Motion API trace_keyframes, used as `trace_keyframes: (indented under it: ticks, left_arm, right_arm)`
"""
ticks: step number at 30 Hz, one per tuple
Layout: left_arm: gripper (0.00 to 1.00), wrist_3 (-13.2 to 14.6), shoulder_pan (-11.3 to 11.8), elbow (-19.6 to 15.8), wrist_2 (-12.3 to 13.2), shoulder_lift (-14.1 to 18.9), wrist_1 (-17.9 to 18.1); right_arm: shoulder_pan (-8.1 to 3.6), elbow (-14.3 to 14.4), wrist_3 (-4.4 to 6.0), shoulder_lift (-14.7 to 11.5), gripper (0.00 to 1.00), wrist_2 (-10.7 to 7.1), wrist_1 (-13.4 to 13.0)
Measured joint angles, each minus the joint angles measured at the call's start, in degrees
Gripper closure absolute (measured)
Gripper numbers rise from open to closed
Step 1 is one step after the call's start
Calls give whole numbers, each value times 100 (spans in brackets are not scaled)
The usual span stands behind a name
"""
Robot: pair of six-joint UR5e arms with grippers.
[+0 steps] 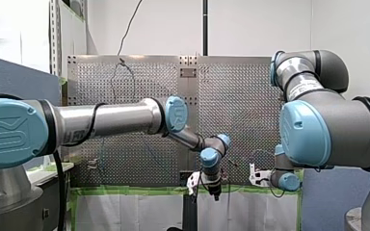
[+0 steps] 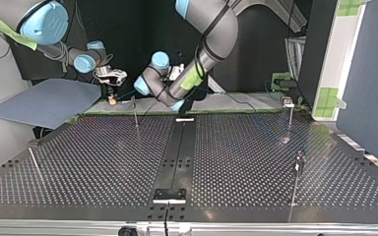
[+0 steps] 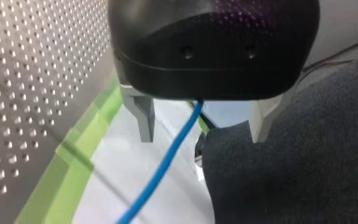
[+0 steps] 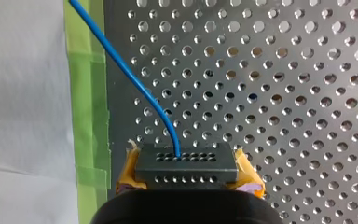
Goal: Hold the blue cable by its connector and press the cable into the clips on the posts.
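- In the right wrist view you see the right gripper (image 4: pixel 186 171) clamped on the connector (image 4: pixel 186 161), a dark block with 2 rows of small holes. Its yellow pads (image 4: pixel 129 169) press on the block's 2 ends.
- The blue cable (image 4: pixel 135 81) leaves the face of the connector. It curves away over the perforated table (image 4: pixel 284 93) towards the green tape (image 4: pixel 91 93) along the table's edge, with a white sheet (image 4: pixel 23 93) beyond it.
- In the left wrist view the left gripper (image 3: pixel 203 137) stands wide open. Its 2 metal fingers (image 3: pixel 144 119) are well apart and hold nothing.
- There the blue cable comes out from under the gripper's black body and runs down between the 2 fingers. It lies nearer 1 of them and, as far as you can tell, touches neither.
- Below that gripper you see the green tape, the white sheet and a dark grey surface (image 3: pixel 298 163).
- In the top view the right gripper hangs over the table's far edge at the view's left, near a thin post (image 2: pixel 136 115). The left arm reaches down near the middle of that far edge.
- At the top view's right stand 2 more posts. The farther post (image 2: pixel 289 118) carries a small clip (image 2: pixel 288 102) at its top, and the nearer post (image 2: pixel 298 172) stands well apart from it.
- In the front and top views the cable is too thin to follow, so you cannot tell whether it sits in any clip.
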Motion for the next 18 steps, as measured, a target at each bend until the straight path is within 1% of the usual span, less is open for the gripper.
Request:
trace_keyframes:
  ticks: [3,7,15,18]
  left_arm:
    - [0,-3,59,142,-3,-109,6]
    - [0,-6,143,287,-2,-151,60]
    - [0,-8,181,324,-13,-176,85]
    - [0,5,188,289,-81,-235,80]
  right_arm:
    - [8,-2,2,-1,100,-58,3]
    - [11,-1,-1,-1,100,-101,7]
    - [10,0,-5,-1,100,-147,16]
    - [11,-1,-1,-1,100,-153,15]
